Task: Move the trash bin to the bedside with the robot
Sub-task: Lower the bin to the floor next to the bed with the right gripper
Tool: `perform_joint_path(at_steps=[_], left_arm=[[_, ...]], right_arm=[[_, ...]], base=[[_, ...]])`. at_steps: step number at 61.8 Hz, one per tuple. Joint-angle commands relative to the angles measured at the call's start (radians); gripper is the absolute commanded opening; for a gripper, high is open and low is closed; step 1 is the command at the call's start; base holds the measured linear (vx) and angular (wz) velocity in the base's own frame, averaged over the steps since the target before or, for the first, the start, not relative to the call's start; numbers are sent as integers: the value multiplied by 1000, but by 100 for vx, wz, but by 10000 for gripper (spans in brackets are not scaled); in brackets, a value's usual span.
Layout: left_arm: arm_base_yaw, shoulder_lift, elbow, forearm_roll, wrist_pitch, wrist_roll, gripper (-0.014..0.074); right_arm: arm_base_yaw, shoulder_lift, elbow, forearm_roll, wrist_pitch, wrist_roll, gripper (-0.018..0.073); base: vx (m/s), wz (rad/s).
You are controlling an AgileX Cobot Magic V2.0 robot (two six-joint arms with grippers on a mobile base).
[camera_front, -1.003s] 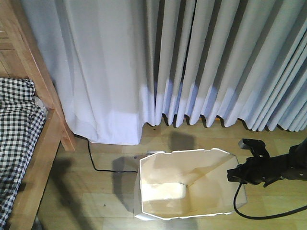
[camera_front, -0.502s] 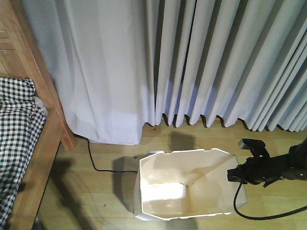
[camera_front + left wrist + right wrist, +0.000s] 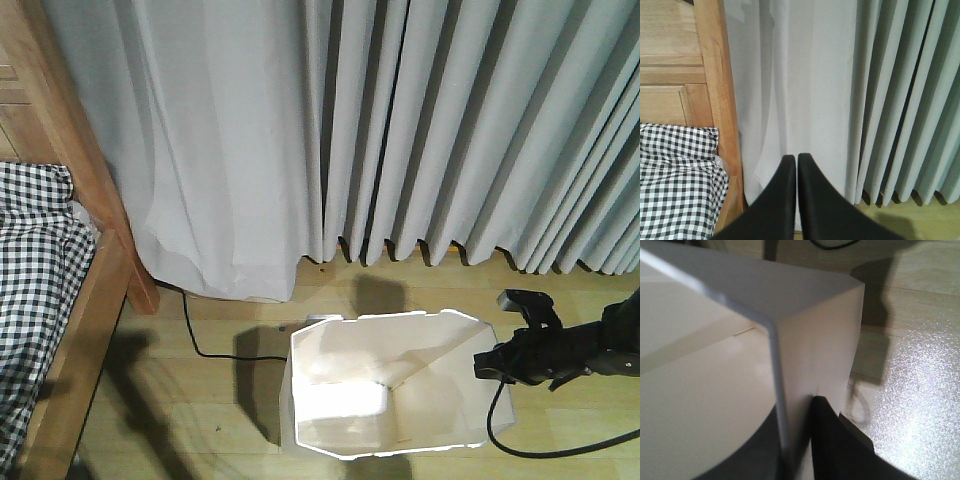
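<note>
as r end effector grips rim, bin upright

A pale wooden plank floor is carrying a white trash bin, standing upright near pleated grey curtains whose hems are reaching the boards. A black cable is trailing between the bin and the wooden bed frame, left.

Left gripper closed, pointing forward, right gripper clamped, arm stretched low
</note>
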Motion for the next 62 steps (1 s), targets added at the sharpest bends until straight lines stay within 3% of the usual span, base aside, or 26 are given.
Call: perform_joint_path(at_steps=[1,4,35,62], left_arm=[[-5,-11,29,-4,-67,-9,-6],[-5,-11,29,-4,-67,-9,-6],[-5,-11,29,-4,-67,-9,-6],[-5,-11,29,-4,-67,-9,-6]], right_arm=[[-3,-65,-7,46,243,32,-4],[-3,-55,-12,87,229,30,-4],[-1,205,-305,85,174,160,-4],[43,387,-535,34,158,261,-3]], base=[[0,0],[0,0],[0,0],[0,0]])
